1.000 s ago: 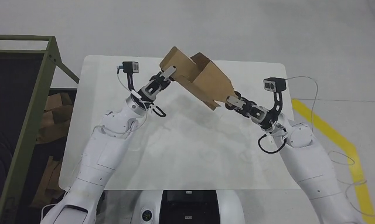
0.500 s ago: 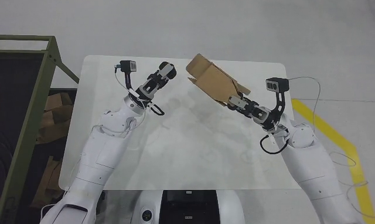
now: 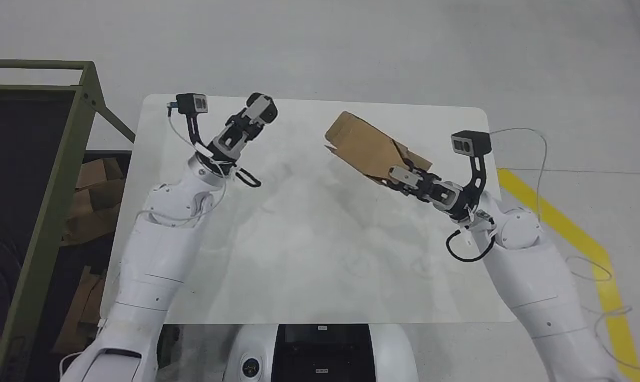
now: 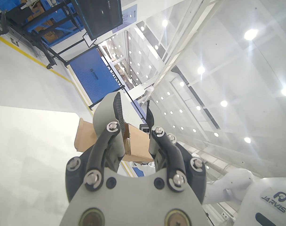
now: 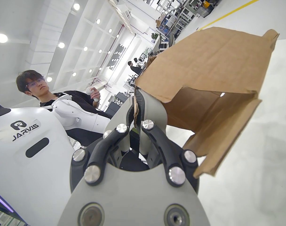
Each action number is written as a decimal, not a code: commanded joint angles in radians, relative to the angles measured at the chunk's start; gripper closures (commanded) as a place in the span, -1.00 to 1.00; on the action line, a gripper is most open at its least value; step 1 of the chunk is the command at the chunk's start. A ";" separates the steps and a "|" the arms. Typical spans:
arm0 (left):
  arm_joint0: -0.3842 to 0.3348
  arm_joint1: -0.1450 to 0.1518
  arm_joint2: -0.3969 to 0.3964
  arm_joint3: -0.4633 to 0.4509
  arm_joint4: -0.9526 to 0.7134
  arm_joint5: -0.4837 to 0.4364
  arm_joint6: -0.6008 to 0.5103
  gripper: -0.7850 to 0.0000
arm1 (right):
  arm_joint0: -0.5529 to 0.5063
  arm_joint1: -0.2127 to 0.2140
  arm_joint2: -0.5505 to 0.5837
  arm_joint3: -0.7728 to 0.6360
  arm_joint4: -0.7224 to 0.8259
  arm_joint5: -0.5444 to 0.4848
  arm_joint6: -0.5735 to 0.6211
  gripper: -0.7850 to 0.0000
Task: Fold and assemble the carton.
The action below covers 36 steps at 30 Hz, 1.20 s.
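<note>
A brown cardboard carton (image 3: 362, 147), partly opened into a sleeve with loose flaps, is held tilted over the back right of the white table (image 3: 300, 272). My right gripper (image 3: 399, 173) is shut on one flap edge at the carton's near end; in the right wrist view the fingers (image 5: 147, 109) pinch that edge (image 5: 136, 104) and the carton (image 5: 216, 55) opens away from them. My left gripper (image 3: 261, 106) stands open over the back left of the table, well apart from the carton. In its own view the left gripper (image 4: 133, 106) holds nothing, with the carton (image 4: 138, 145) beyond it.
A green metal frame (image 3: 90, 92) stands off the table's left edge, with flat cardboard pieces (image 3: 95, 182) below it. A yellow floor line (image 3: 560, 232) runs past the table's right side. The table's middle and front are bare.
My left gripper has let go of the carton and drawn back to the left, open. The carton, still in the right gripper, has tipped lower and flatter.
</note>
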 commanded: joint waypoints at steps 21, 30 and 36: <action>-0.094 0.067 -0.070 0.048 -0.291 0.138 -0.740 -1.00 | 0.019 0.041 -0.035 -0.105 0.086 0.094 0.142 1.00; -0.095 0.093 -0.104 0.005 -0.381 0.285 -0.887 -1.00 | 0.041 0.071 -0.079 -0.155 0.122 0.148 0.196 1.00; -0.095 0.093 -0.104 0.005 -0.381 0.285 -0.887 -1.00 | 0.041 0.071 -0.079 -0.155 0.122 0.148 0.196 1.00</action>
